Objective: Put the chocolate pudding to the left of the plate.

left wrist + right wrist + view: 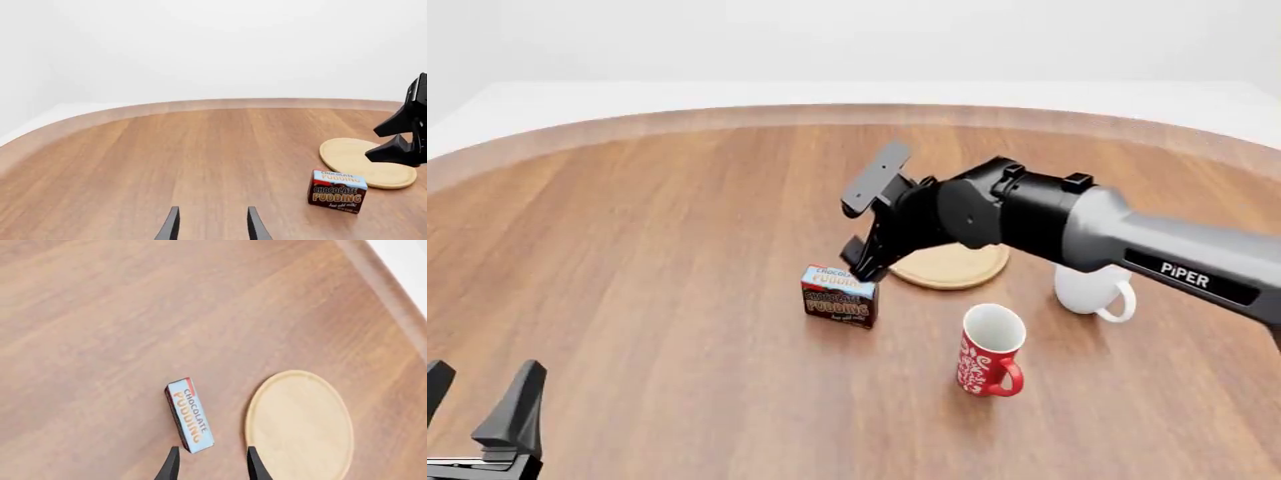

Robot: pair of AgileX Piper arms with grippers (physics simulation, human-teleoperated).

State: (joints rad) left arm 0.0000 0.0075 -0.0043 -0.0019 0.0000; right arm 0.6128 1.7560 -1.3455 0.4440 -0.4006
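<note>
The chocolate pudding (838,296) is a small brown carton with a light blue top, standing on the table just left of and a little nearer than the plate (961,270), a flat tan wooden disc. My right gripper (865,262) hovers open above the carton's plate-side end, touching nothing. In the right wrist view the pudding (190,415) lies beside the plate (299,425), beyond the open right gripper (212,462). My left gripper (481,410) is open and empty at the near left, far from both. The left wrist view shows the pudding (337,190), the plate (367,162) and the right gripper (371,146).
A red patterned mug (990,350) stands upright in front of the plate. A white mug (1090,290) sits to the plate's right, partly behind the right arm. The table's curved far edge (854,112) runs across the back.
</note>
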